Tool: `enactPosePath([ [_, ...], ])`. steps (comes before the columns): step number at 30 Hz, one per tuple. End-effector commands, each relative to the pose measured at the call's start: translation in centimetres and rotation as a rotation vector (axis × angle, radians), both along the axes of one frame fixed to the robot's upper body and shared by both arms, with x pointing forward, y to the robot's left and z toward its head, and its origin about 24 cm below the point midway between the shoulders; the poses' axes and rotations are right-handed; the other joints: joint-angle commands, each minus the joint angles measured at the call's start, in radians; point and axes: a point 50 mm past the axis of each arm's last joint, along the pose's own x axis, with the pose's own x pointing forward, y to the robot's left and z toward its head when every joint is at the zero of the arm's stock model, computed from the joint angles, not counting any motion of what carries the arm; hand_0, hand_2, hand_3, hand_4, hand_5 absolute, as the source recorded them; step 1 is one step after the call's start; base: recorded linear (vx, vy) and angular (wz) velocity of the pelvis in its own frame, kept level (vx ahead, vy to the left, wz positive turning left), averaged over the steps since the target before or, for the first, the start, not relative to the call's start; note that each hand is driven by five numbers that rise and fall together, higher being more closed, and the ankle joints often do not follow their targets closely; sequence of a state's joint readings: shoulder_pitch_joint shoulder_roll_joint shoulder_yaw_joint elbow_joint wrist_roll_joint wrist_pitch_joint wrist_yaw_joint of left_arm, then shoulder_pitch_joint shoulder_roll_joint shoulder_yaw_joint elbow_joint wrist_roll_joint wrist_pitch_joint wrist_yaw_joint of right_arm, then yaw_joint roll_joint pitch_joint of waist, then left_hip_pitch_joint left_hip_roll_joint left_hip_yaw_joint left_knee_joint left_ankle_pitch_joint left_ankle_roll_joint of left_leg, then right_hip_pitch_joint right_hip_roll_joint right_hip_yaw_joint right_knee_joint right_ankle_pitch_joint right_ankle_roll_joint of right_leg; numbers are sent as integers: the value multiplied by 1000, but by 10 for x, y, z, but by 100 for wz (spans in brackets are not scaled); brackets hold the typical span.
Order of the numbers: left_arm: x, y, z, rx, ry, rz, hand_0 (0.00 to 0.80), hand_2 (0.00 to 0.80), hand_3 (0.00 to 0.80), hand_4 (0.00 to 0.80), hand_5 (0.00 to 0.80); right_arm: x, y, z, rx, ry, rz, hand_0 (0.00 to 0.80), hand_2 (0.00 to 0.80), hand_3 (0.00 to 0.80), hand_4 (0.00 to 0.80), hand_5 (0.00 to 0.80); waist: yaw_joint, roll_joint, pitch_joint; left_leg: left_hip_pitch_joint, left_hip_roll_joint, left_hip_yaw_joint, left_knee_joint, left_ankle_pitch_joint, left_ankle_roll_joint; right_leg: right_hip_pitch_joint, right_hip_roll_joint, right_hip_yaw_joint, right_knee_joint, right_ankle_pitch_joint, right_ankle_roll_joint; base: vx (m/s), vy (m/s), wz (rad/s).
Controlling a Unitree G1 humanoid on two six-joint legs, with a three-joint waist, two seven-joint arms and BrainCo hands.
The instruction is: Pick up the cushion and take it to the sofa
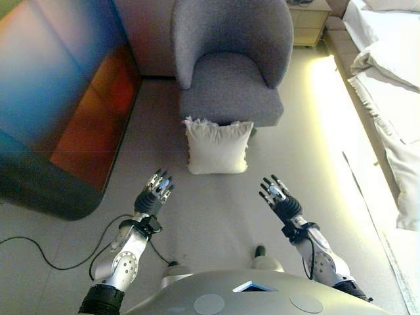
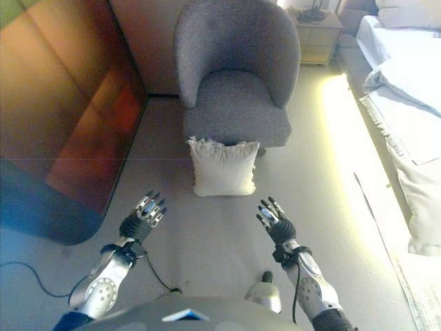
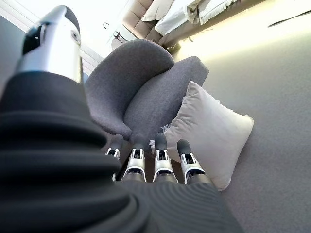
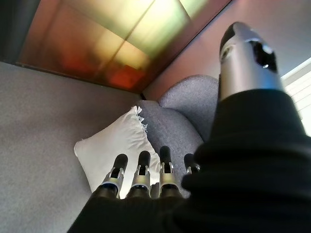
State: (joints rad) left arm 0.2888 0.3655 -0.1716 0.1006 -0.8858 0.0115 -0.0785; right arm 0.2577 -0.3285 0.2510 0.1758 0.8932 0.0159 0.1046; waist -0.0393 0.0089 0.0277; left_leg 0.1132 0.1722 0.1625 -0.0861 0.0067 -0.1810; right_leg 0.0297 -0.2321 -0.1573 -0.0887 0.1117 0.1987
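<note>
A white cushion (image 1: 217,147) with fringed corners stands on the carpet, leaning against the front of a grey armchair (image 1: 231,62). My left hand (image 1: 156,189) is held out open, short of the cushion's near left side. My right hand (image 1: 278,195) is open too, short of its near right side. Neither hand touches the cushion. From each wrist, the cushion (image 3: 210,131) (image 4: 114,148) shows beyond straight fingers, with the armchair (image 3: 141,92) behind it.
A glossy dark cabinet (image 1: 62,98) runs along the left. A bed with white bedding (image 1: 387,79) lies at the right, with a lit strip along its base. A nightstand (image 1: 308,20) stands at the back. Grey carpet (image 1: 210,210) lies between me and the cushion.
</note>
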Motion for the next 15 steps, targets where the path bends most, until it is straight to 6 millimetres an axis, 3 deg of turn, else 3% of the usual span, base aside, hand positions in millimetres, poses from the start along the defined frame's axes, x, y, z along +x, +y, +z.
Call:
enactPosePath([
  [1,22,7,25,61,-152,17,0,0,0,0,0,30,12,27,31,-166,-3,0,0,0,0,0,-1,-31,26,-21,-97,5,22,-30,109,-54,19,-24,14,35,1,-62,8,1],
  [8,25,15,30,115,-184,20,0,0,0,0,0,31,13,28,31,-169,-30,0,0,0,0,0,-2,-39,43,-31,-108,29,19,-38,131,-97,11,-10,25,55,9,-55,-5,-2],
  [15,27,9,28,114,-177,16,0,0,0,0,0,27,12,26,31,-170,-28,0,0,0,0,0,-13,-42,47,-15,-110,46,9,-41,137,-89,22,0,10,54,11,6,-14,-2],
])
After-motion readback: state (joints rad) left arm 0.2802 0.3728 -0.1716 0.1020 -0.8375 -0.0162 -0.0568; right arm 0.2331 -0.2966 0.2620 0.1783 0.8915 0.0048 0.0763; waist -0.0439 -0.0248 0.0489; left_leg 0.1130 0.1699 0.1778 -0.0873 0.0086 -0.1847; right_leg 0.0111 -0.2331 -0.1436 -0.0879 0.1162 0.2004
